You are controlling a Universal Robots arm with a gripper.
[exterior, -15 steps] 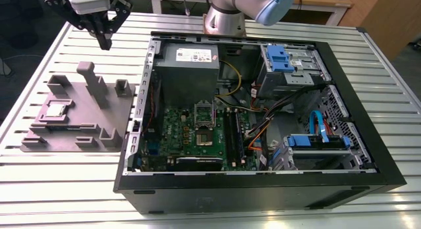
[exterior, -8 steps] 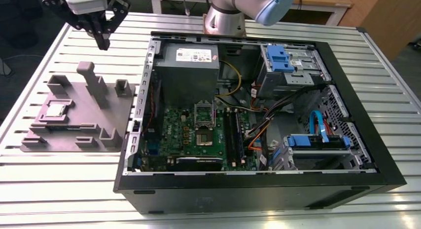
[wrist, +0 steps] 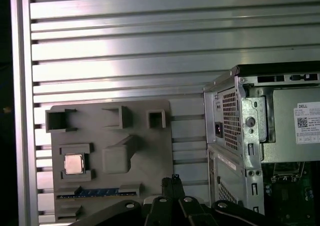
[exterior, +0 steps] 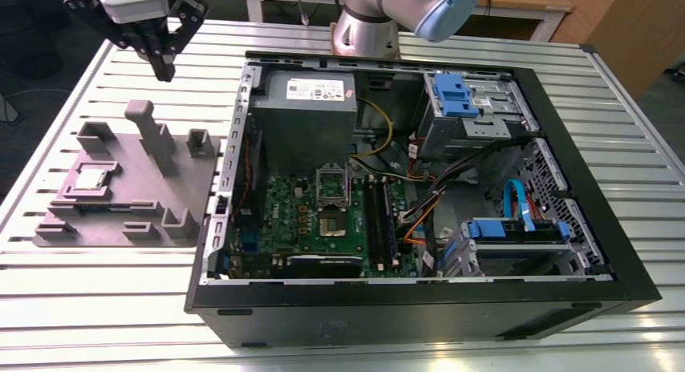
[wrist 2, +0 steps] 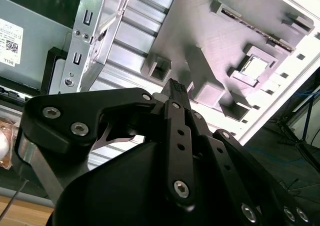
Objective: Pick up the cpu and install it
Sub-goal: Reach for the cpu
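Observation:
The cpu (exterior: 91, 178) is a small shiny square chip lying flat in a recess of the grey holder block (exterior: 144, 197), at the exterior view's left. Both wrist views show it too, cpu (wrist: 74, 164) and cpu (wrist 2: 255, 68), seated in its pocket. My gripper (exterior: 164, 70) hangs well above the table beyond the block's far end, clear of the chip, fingers pressed together with nothing between them. Its joined black tips appear as gripper (wrist 2: 175, 87) and gripper (wrist: 172, 180). The green motherboard's metal socket frame (exterior: 334, 183) sits inside the open computer case (exterior: 210, 252).
The holder block carries several upright posts (exterior: 143, 119) and a blue-edged strip (wrist: 97, 192). A grey power-supply box (exterior: 310, 95), blue drive brackets (exterior: 454, 93) and loose cables (exterior: 428, 197) crowd the case. Ribbed aluminium tabletop (exterior: 96, 308) surrounds everything; the arm's base (exterior: 366, 31) stands behind the case.

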